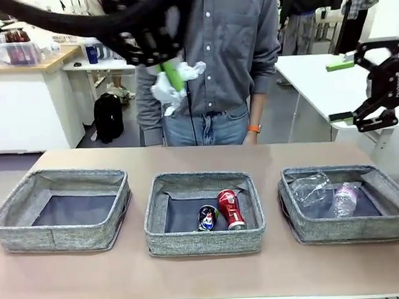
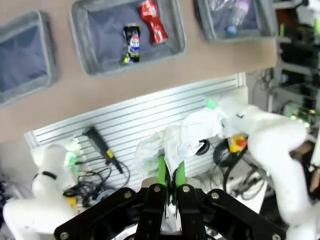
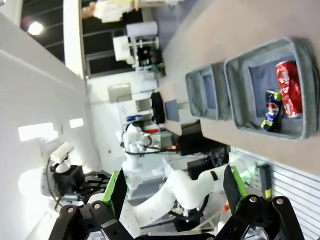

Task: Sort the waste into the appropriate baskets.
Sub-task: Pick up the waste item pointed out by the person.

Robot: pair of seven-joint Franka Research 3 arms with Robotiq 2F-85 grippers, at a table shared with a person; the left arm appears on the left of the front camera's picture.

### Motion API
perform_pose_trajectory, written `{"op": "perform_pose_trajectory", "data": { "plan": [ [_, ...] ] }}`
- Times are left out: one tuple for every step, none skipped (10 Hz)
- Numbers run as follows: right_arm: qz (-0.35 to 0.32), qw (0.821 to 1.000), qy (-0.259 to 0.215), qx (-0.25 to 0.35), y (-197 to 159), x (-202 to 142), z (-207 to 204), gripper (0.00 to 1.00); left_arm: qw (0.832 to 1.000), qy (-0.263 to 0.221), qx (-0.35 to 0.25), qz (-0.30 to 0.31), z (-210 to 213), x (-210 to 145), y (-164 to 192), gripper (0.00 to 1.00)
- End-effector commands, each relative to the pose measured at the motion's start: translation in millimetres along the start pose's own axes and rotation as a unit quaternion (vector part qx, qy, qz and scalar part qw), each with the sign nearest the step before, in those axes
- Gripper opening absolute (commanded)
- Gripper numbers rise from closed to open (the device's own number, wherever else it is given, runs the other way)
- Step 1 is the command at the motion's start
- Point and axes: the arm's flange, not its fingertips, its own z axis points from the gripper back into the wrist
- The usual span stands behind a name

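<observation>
Front view, left claw (image 1: 172, 76) pinching crumpled paper wad (image 1: 173, 84)

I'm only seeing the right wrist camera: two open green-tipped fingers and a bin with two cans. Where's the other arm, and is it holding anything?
Observer: The left gripper is raised high above the table, shut on a crumpled white paper wad.
Operator: What's in the other bins?
Observer: The right basket holds a clear plastic cup and a small clear bottle, lying side by side.
Operator: And the last one?
Observer: The left basket has nothing in it; its dark bottom is bare.
Operator: Is anyone nearby?
Observer: A person in a grey shirt stands at the far side of the table, behind the middle basket.
</observation>
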Motion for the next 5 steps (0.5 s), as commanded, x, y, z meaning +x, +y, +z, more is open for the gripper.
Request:
{"op": "perform_pose_trajectory", "data": {
  "plan": [
    [0.009, 1.0, -0.018, 0.006, 9.5, -3.9, 1.3, 1.0, 0.998, -0.024, 0.046, 0.028, 3.1, 23.1, -20.4, 0.02],
    [0.009, 1.0, -0.018, 0.006, 9.5, -3.9, 1.3, 1.0, 0.998, -0.022, 0.049, 0.037, 2.9, 30.2, -21.1, 0.02],
    [0.009, 1.0, -0.018, 0.006, 9.5, -3.9, 1.3, 1.0, 0.996, -0.029, 0.059, 0.055, 5.5, 33.5, -19.3, 0.02],
    [0.009, 1.0, -0.018, 0.006, 9.5, -3.9, 1.3, 1.0, 0.996, -0.028, 0.051, 0.063, 11.5, 35.0, -18.2, 0.02],
    [0.009, 1.0, -0.018, 0.006, 9.5, -3.9, 1.3, 1.0, 0.995, -0.035, 0.051, 0.084, 17.3, 39.8, -18.1, 0.02]
  ]
}}
